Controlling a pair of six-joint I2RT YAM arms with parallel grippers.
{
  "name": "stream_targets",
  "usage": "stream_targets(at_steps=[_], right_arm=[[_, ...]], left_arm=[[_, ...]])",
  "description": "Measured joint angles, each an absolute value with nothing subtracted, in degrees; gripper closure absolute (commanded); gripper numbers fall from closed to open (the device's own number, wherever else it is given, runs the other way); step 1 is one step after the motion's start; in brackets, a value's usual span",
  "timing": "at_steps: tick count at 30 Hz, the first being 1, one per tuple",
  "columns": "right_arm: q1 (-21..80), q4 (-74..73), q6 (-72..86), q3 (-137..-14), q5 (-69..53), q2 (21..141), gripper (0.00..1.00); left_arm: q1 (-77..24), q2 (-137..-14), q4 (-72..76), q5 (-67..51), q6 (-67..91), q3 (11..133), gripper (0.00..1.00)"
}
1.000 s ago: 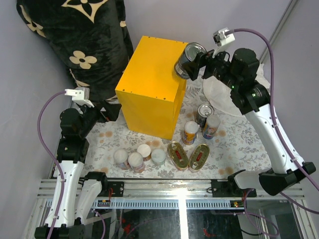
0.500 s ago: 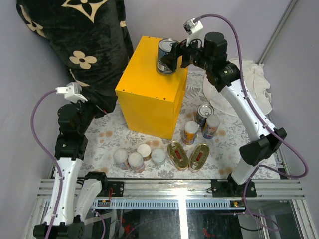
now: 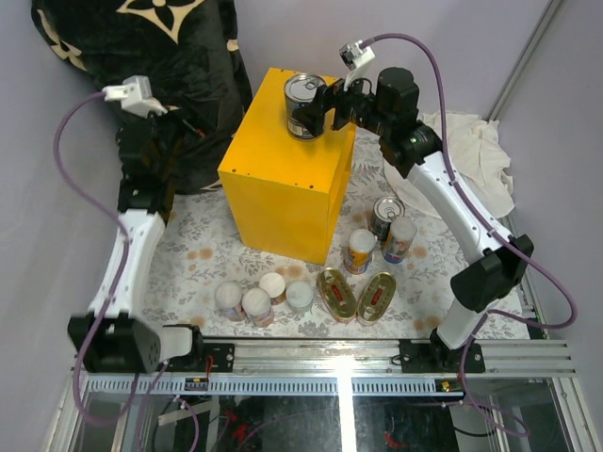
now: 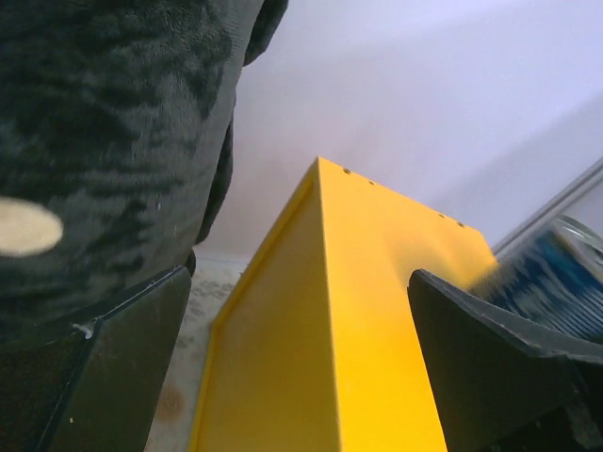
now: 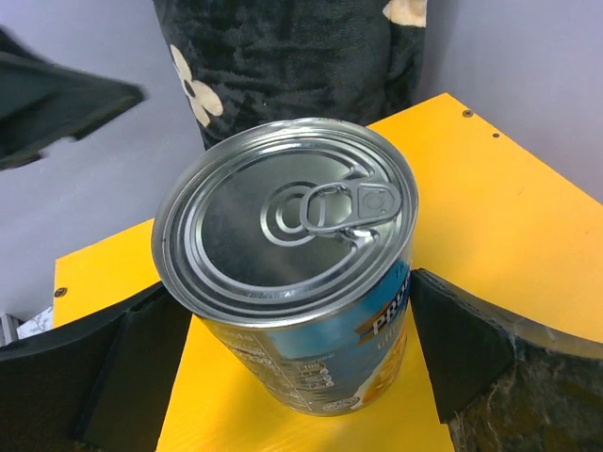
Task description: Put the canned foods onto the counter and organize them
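A tall blue-labelled can with a silver top [image 3: 303, 105] stands near the back middle of the yellow counter's top [image 3: 273, 160]. My right gripper [image 3: 318, 105] is open around it. In the right wrist view the can [image 5: 292, 282] sits between the black fingers [image 5: 471, 348], its base at the yellow top [image 5: 499, 217]. My left gripper [image 3: 184, 132] is raised at the counter's left, open and empty. Its view [image 4: 297, 282] shows the counter's edge [image 4: 349, 320] ahead and the blue can [image 4: 556, 282] at the right. Other cans stand on the mat.
On the floral mat [image 3: 198, 254] are another blue can [image 3: 384, 215], two orange-label cans [image 3: 360, 250], several white-lidded cans [image 3: 256, 303] and two oval gold tins [image 3: 334, 292]. A black flowered blanket [image 3: 141, 66] hangs at the back left. A white cloth [image 3: 471, 155] lies at the right.
My right arm has carried the blue can leftwards from beside the counter's right edge to its top. My left arm has risen and swung towards the back.
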State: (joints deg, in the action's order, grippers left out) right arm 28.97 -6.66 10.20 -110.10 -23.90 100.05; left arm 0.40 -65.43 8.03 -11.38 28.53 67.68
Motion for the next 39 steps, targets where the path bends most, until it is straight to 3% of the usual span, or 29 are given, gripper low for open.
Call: stream_targets(at_steps=[7,15,18,24,34,39], right_arm=[[28.97,-2.68,11.70,-99.48,-22.98,92.88,0.00],[29.08,-2.22,11.16,-91.61,-19.90,88.77,0.30],[29.26,-2.11,10.61,-91.64,-18.79,88.86,0.32],[29.26,-0.97,10.83,-94.74,-18.48,92.40,0.38],[29.26,0.51,12.34,-105.03,-15.84,104.07,0.41],[29.26,-0.75,12.53,-111.61,-14.04,109.06,0.41]], left_arm=[[-2.17,-89.84,12.84,-15.22,21.54,83.68,0.00],[-3.77,-107.59,12.21,-19.66,16.05,104.86,0.00],[-3.77,-110.08,10.90,-20.45,15.94,108.42,0.03],[-4.47,-106.56,11.70,-20.56,16.64,99.92,0.11],[-6.35,-98.00,19.27,-20.40,20.36,84.84,0.36],[-7.05,-92.40,23.51,-20.40,22.37,77.52,0.38]])
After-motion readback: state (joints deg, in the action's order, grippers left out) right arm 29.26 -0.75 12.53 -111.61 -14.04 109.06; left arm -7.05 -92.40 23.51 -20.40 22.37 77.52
